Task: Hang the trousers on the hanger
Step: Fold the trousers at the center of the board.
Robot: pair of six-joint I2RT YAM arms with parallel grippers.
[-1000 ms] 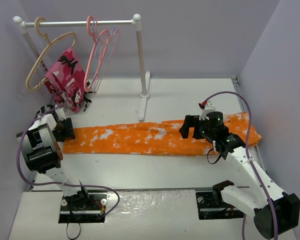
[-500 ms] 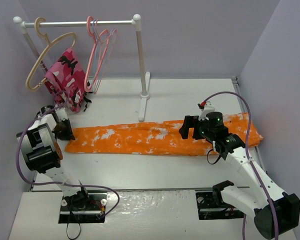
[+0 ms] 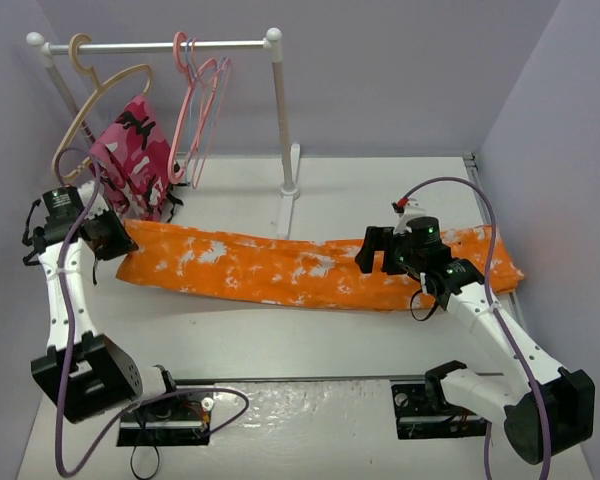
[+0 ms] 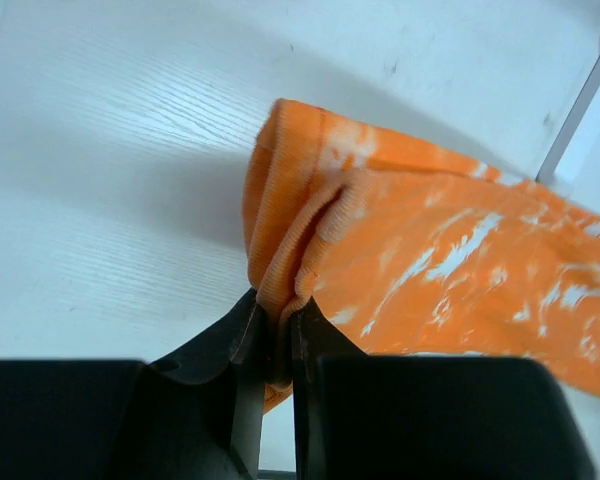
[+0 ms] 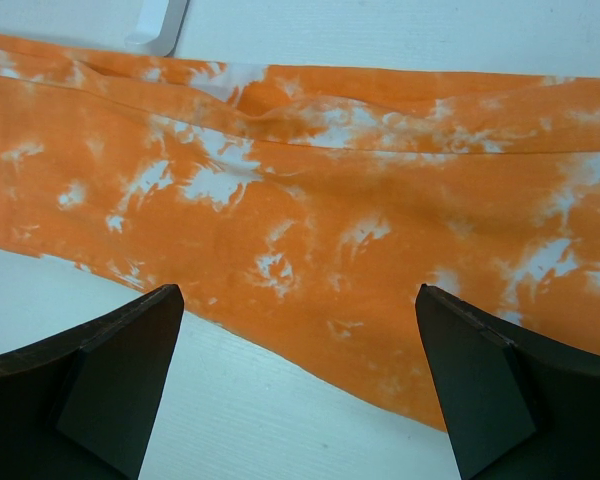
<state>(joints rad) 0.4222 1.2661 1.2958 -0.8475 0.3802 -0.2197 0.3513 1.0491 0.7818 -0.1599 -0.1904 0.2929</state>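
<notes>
— Where are the trousers lying?

— I'm seeing the trousers (image 3: 310,270) stretching as one long band across the middle of the bench (image 3: 280,335), from near the left edge to near the right edge. The cloth is looking soft, orange with white blotches, and it is creasing lengthwise.

— What is your left tool doing?

— My left gripper (image 4: 277,330) is clenching on the trousers' left end. In the wrist view the ribbed hem is bunching into a thick ridge between the black fingers, with the jaws almost together.

— And the right?

— My right gripper (image 5: 298,335) is hovering over the right part of the trousers. Its blocky black fingers are standing wide apart and grasping nothing, and the fabric is lying flat beneath them.

— And the hanger?

— The hanger (image 3: 183,110), thick smooth salmon-pink plastic with a rounded hook, is hanging from the white rail (image 3: 130,46) by the far left corner, well apart from the trousers. A beige hanger (image 3: 100,100) is hanging to its left. A pink camouflage garment (image 3: 135,155) is dangling between them. I cannot tell which hanger is carrying it.
</notes>
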